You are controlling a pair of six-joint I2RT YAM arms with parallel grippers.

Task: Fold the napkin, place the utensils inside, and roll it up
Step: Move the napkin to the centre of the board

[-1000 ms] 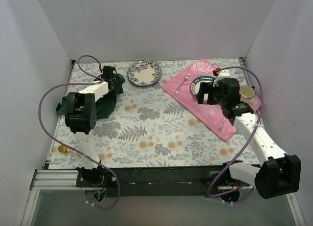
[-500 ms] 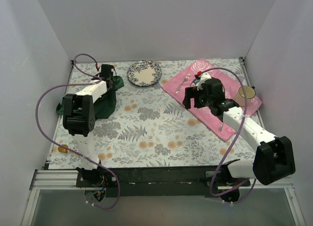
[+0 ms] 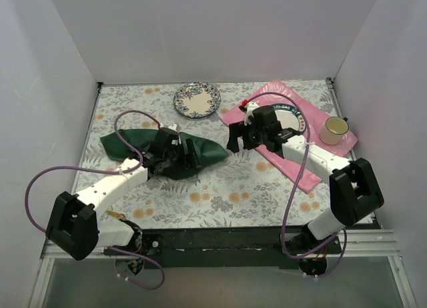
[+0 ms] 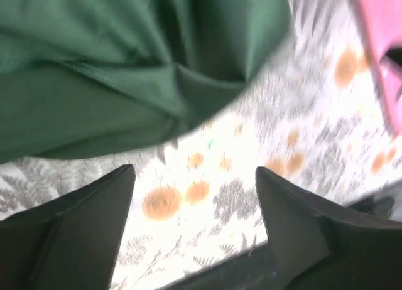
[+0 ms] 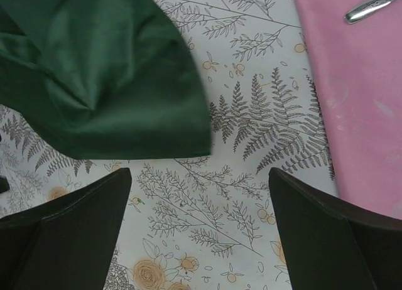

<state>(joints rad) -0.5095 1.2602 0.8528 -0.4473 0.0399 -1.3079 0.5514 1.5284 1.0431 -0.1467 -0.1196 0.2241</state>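
The dark green napkin (image 3: 137, 143) lies crumpled across the left-middle of the table, its right end near the centre. My left gripper (image 3: 189, 153) hovers over that right part. In the blurred left wrist view the gripper (image 4: 193, 171) stands open with only tablecloth between its fingers, and the napkin (image 4: 113, 83) is just beyond the tips. My right gripper (image 3: 235, 141) is open beside the napkin's right tip. In the right wrist view it (image 5: 200, 172) is over bare tablecloth, the napkin (image 5: 107, 83) ahead to the left. The utensils are mostly hidden.
A pink placemat (image 3: 293, 163) at the right carries a blue-rimmed plate (image 3: 292, 115) and a mug (image 3: 333, 129). A silver handle (image 5: 374, 4) lies on the placemat (image 5: 358, 102). A patterned plate (image 3: 197, 99) sits at the back centre.
My left arm swung from the far left to the middle, dragging the napkin along, and its jaws shut and then came apart. The right arm moved left off the placemat to the napkin's right end.
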